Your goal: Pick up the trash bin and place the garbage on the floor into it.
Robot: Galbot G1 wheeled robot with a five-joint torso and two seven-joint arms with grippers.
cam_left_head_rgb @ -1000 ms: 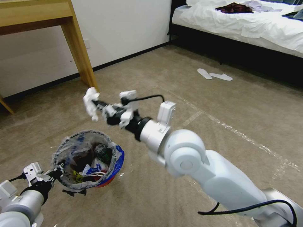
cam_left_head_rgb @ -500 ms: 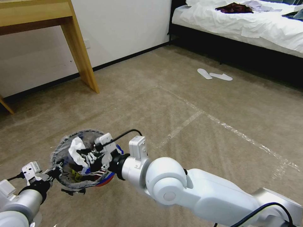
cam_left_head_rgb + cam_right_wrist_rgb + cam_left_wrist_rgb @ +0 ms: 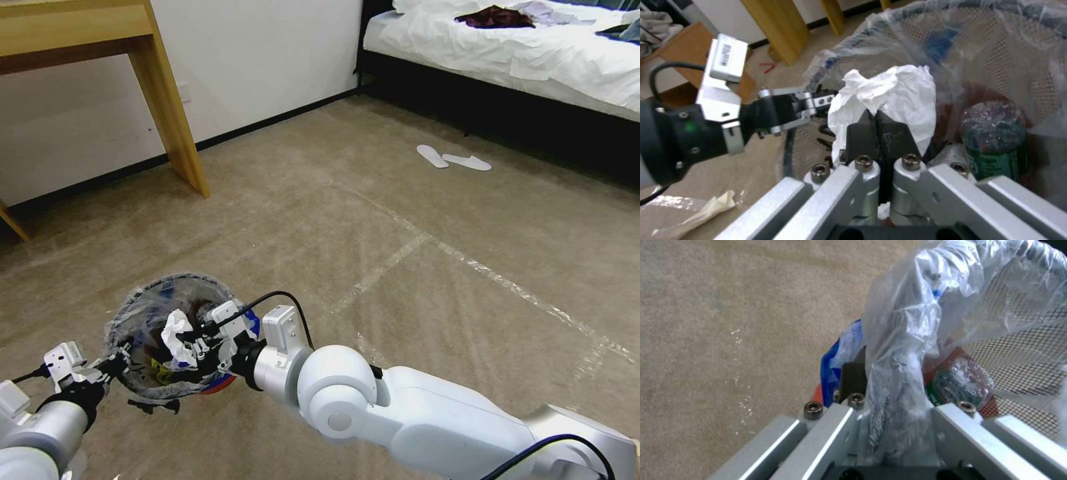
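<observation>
- Since a second ago, right gripper swung from up by the desk leg down over the bin mouth, carrying the tissue with it; half a second ago it stood slightly higher.
- Right gripper jaws pressed together, pinching the white tissue wad just above the bin's contents.
- Left gripper clamped on the bin's near-left rim, over the crinkled plastic liner.
- Trash bin, dark mesh with clear liner, held off the carpet at near left.
- Inside: green-label bottle, other litter.
- White slippers lie far right beside the bed; wooden desk far left.
</observation>
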